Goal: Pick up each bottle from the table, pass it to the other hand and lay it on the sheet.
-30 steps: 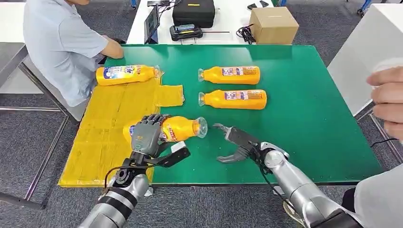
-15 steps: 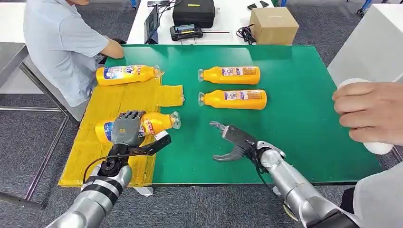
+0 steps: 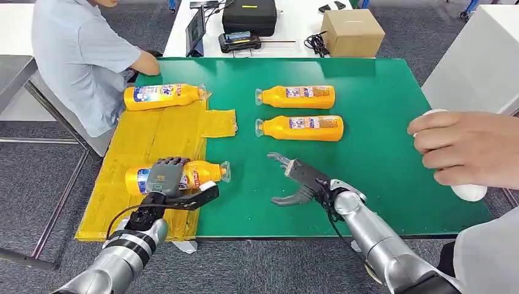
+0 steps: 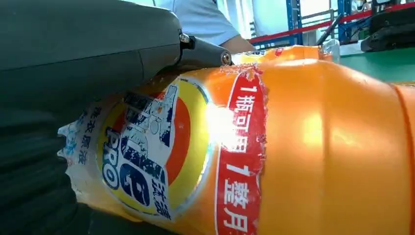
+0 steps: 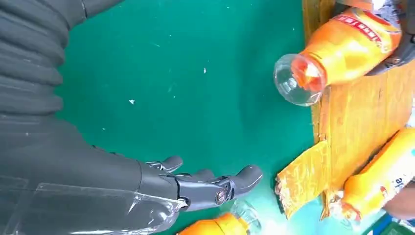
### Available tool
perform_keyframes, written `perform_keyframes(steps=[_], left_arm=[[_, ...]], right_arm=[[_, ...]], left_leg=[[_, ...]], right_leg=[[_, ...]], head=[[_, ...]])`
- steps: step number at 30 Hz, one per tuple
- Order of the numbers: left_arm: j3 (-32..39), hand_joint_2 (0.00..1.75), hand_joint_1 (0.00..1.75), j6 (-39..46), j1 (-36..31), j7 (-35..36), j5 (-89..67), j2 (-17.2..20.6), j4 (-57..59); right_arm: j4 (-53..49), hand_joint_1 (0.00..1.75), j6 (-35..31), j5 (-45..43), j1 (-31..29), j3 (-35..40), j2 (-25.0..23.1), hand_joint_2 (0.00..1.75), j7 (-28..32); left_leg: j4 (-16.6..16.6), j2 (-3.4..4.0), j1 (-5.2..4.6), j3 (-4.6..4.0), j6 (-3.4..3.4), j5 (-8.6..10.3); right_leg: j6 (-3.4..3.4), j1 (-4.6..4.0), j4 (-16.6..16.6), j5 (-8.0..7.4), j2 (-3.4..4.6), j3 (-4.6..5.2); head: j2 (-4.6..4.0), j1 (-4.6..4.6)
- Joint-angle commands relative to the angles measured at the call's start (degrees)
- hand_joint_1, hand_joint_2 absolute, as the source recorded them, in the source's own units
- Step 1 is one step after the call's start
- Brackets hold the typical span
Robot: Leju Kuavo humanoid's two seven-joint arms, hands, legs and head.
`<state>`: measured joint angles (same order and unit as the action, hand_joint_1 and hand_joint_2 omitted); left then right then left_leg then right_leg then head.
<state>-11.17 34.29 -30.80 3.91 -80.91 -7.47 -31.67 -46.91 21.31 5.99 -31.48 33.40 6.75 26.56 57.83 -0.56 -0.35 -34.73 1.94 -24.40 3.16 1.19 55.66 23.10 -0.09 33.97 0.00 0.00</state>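
i see the flat green table (image 3: 392, 159) with a crinkled yellow sheet (image 3: 147, 135) taped along its left edge, and four glossy orange plastic bottles lying on their sides. my left hand (image 3: 166, 179) grips the near bottle (image 3: 205, 173) on the sheet, clear neck overhanging the green. my right hand (image 3: 298, 179) hovers spread wide, holding nothing.

Left hand (image 4: 73, 73) is gripping orange bottle (image 4: 303, 161) lying on its side, torn label with red band facing camera. Person's sleeve (image 4: 205, 19) and green table (image 4: 386, 63) are showing behind.
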Motion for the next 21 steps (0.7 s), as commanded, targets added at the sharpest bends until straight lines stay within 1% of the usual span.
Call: perform_keyframes(steps=[1, 2, 5, 9, 12, 14, 15, 16, 17, 18, 21], left_arm=[[-0.41, 1.75, 0.00, 0.70, -3.14, 4.03, -3.54, 2.12, 6.80], [-0.61, 1.75, 0.00, 0.15, -3.23, 4.16, -3.86, 2.13, 7.08], [-0.67, 1.75, 0.00, -1.66, -3.49, 4.29, -3.98, 1.98, 7.71], [-0.57, 1.75, 0.00, -2.52, -3.55, 4.27, -3.89, 1.80, 7.87], [-0.34, 1.75, 0.00, -3.03, -3.35, 4.10, -3.63, 1.68, 7.71], [0.69, 1.75, 0.00, -1.90, -2.46, 4.24, -2.81, 1.49, 6.51], [1.17, 1.75, 0.00, -1.14, -1.71, 4.03, -2.39, 1.45, 5.75], [1.39, 1.75, 0.00, -0.66, -1.26, 4.14, -2.32, 1.48, 5.23], [1.19, 1.75, 0.00, 0.15, -0.40, 4.52, -2.76, 1.64, 4.22], [1.37, 1.75, 0.00, 0.85, 0.94, 4.46, -3.07, 1.79, 2.86], [1.40, 1.75, 0.00, 1.02, 1.55, 4.43, -3.20, 1.76, 2.42]], right_arm=[[-0.06, 0.00, 0.59, -0.09, -1.30, -0.40, 0.09, 1.75, -0.59], [0.06, 0.00, 0.53, -0.08, -1.20, -0.42, 0.13, 1.75, -0.59], [0.15, 0.00, 0.46, 0.02, -1.17, -0.38, 0.23, 1.75, -0.49], [0.08, 0.00, 0.39, 0.05, -1.26, -0.46, 0.34, 1.75, -0.43], [-0.15, 0.00, 0.06, 0.07, -1.26, -0.74, 0.43, 1.75, -0.41], [-1.57, 0.00, -1.56, -0.69, -0.10, -3.00, -0.37, 1.75, 0.17], [-3.02, 0.00, -2.79, -1.25, 0.94, -4.48, -1.14, 1.75, 0.15], [-3.95, 0.00, -3.28, -1.25, 1.51, -5.06, -1.45, 1.75, -0.15], [-5.72, 0.00, -5.15, -1.22, 2.63, -6.79, -2.12, 1.75, -0.74], [-8.51, 0.00, -7.81, -0.85, 4.31, -9.22, -3.08, 0.00, -0.95], [-9.67, 0.00, -7.89, -0.46, 4.83, -9.50, -3.13, 0.00, -1.61]], left_leg=[[-0.01, 0.10, 0.03, 0.11, -0.08, -0.04], [0.02, 0.14, 0.08, 0.21, -0.13, -0.10], [-0.01, 0.11, 0.03, 0.12, -0.07, -0.04], [0.01, 0.16, 0.08, 0.25, -0.13, -0.10], [-0.03, 0.09, 0.01, 0.16, -0.07, -0.02], [0.02, 0.15, 0.06, 0.27, -0.14, -0.09], [-0.03, 0.10, 0.01, 0.19, -0.07, -0.02], [-0.04, 0.17, 0.06, 0.32, -0.13, -0.08], [-0.03, 0.16, 0.06, 0.31, -0.12, -0.07], [-0.05, 0.16, 0.04, 0.28, -0.10, -0.06], [-0.06, 0.19, 0.03, 0.28, -0.09, -0.07]], right_leg=[[-0.09, -0.04, -0.01, 0.02, 0.07, -0.08], [-0.15, -0.08, 0.00, 0.05, 0.10, -0.17], [-0.08, -0.03, 0.00, 0.02, 0.07, -0.08], [-0.15, -0.09, -0.02, 0.05, 0.11, -0.22], [-0.08, -0.01, -0.01, 0.01, 0.06, -0.12], [-0.16, -0.07, 0.02, 0.06, 0.10, -0.22], [-0.08, -0.01, 0.00, 0.01, 0.07, -0.13], [-0.15, -0.06, -0.03, 0.04, 0.13, -0.26], [-0.14, -0.06, -0.03, 0.04, 0.12, -0.25], [-0.11, -0.04, -0.04, 0.02, 0.13, -0.22], [-0.10, -0.03, -0.02, 0.03, 0.15, -0.21]], head=[[0.00, 0.00], [0.00, 0.00], [0.00, 0.00], [0.00, 0.02], [0.00, 0.02], [0.00, 0.02], [0.00, 0.02], [0.00, 0.02], [0.00, 0.02], [0.00, 0.02], [0.00, 0.02]])
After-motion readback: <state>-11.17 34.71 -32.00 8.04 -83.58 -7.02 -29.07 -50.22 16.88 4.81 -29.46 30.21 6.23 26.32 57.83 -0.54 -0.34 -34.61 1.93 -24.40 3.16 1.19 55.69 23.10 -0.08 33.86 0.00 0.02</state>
